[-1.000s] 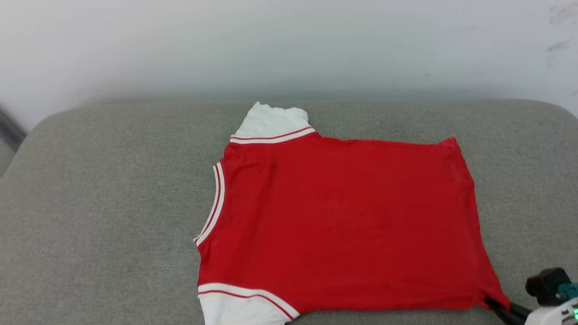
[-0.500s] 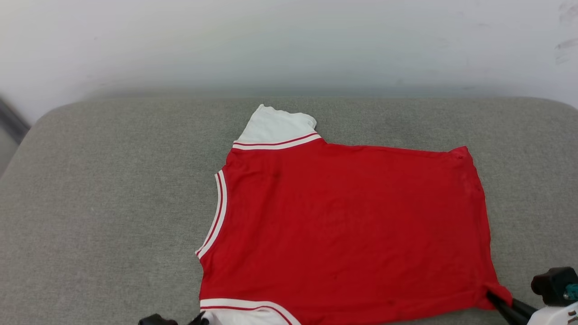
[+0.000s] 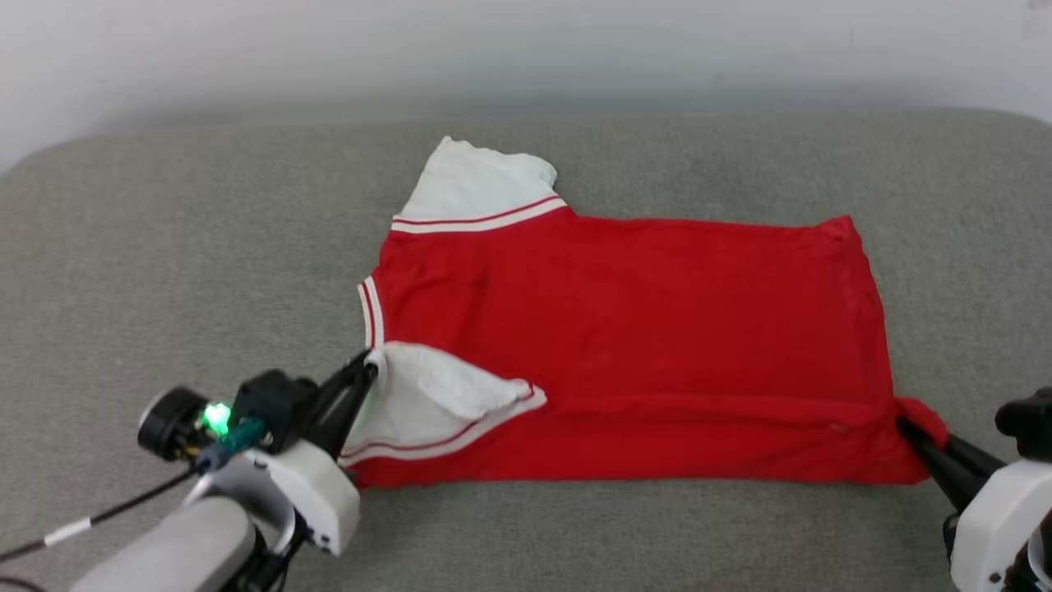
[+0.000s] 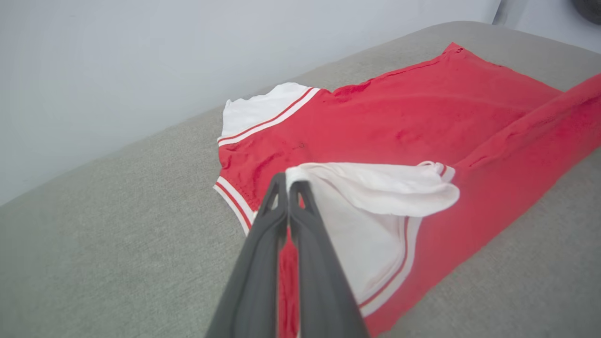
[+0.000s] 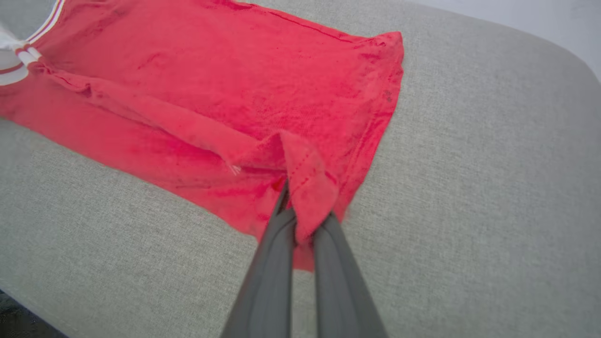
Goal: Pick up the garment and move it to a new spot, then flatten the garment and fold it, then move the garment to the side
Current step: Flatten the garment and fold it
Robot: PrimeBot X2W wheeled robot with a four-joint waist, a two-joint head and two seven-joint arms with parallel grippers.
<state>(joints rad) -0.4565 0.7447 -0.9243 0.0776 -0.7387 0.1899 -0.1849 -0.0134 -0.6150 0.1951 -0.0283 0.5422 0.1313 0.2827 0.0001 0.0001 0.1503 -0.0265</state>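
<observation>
The left gripper (image 3: 371, 367) clamps the white sleeve and the right gripper (image 3: 904, 424), fingertips buried in cloth, the hem corner of the red soft-fabric shirt with white striped sleeves (image 3: 641, 321), spread between them on a grey woven cushion (image 3: 164, 271). Its near edge, flat a second ago, now folds inward.

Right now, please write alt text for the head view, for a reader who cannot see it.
A red shirt lies on a grey cushion, its near edge folded up over the body. The left gripper is shut on the near sleeve, the right gripper on the near hem corner.
</observation>
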